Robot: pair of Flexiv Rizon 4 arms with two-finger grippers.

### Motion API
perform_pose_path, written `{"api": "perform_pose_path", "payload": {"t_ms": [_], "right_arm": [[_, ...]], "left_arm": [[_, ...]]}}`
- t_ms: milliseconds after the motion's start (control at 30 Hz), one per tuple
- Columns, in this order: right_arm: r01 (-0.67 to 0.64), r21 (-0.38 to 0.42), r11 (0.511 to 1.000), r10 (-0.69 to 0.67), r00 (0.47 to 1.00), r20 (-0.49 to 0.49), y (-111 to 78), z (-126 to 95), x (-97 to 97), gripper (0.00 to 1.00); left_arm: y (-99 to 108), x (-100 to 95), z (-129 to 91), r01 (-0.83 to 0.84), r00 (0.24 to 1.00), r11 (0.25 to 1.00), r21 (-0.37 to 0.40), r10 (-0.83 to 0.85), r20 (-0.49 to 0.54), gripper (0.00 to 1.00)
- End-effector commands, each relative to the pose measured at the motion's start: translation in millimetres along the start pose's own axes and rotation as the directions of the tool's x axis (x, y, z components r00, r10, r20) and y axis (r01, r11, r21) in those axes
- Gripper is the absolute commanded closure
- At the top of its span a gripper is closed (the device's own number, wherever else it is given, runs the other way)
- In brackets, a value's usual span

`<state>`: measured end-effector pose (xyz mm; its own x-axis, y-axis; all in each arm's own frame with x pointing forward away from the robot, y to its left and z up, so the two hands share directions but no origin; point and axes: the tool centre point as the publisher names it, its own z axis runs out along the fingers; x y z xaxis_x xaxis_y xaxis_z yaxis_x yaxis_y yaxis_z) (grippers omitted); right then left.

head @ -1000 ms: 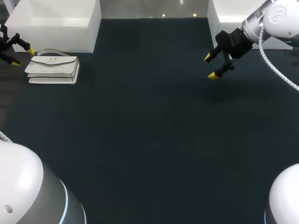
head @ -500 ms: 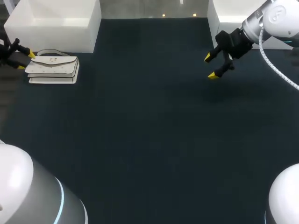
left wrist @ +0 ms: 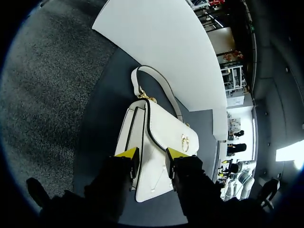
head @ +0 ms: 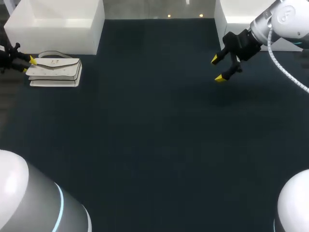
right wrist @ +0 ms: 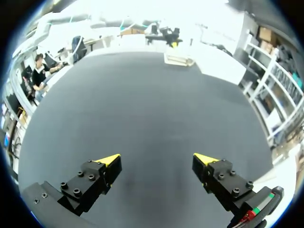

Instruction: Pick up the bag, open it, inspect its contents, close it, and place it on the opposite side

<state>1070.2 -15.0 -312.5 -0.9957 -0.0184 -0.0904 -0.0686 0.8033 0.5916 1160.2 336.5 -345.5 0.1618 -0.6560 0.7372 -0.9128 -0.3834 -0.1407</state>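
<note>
Dark table [head: 154, 145], far-left corner: white bag [head: 54, 70] beside white box [head: 58, 24], flap closed, contents unseen. Left gripper [left wrist: 151, 154] narrowly parted over bag's end; right gripper [head: 217, 68] spread wide, empty.

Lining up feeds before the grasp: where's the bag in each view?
Head: bag at the far-left corner of the table.
Left wrist: bag just ahead of the left claw.
Right wrist: bag small, far across the table.
Shared landmark: the white box beside it.
</note>
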Motion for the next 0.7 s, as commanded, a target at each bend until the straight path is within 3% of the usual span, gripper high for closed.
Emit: {"api": "perform_pose_path", "payload": {"t_ms": [33, 67, 367, 700], "right_arm": [[0.001, -0.002, 1.0, -0.001, 1.0, -0.003, -0.5, 0, -1.2, 0.0], [0.001, -0.002, 1.0, -0.001, 1.0, -0.003, -0.5, 0, -1.2, 0.0], [0.001, -0.002, 1.0, -0.001, 1.0, -0.003, -0.5, 0, -1.2, 0.0], [0.001, -0.002, 1.0, -0.001, 1.0, -0.003, -0.5, 0, -1.2, 0.0]], "left_arm": [[-8, -5.8, 4, -0.005, 0.998, 0.954, -0.298, -0.014, -0.062, 0.85], [-7, -5.2, 5, -0.004, 0.998, 0.954, -0.298, -0.015, -0.063, 1.0], [14, 16.5, 12, -0.019, 0.997, 0.951, -0.308, -0.004, -0.076, 1.0], [50, 46.7, 29, -0.025, 0.997, 0.963, -0.269, 0.003, -0.081, 1.0]]}}
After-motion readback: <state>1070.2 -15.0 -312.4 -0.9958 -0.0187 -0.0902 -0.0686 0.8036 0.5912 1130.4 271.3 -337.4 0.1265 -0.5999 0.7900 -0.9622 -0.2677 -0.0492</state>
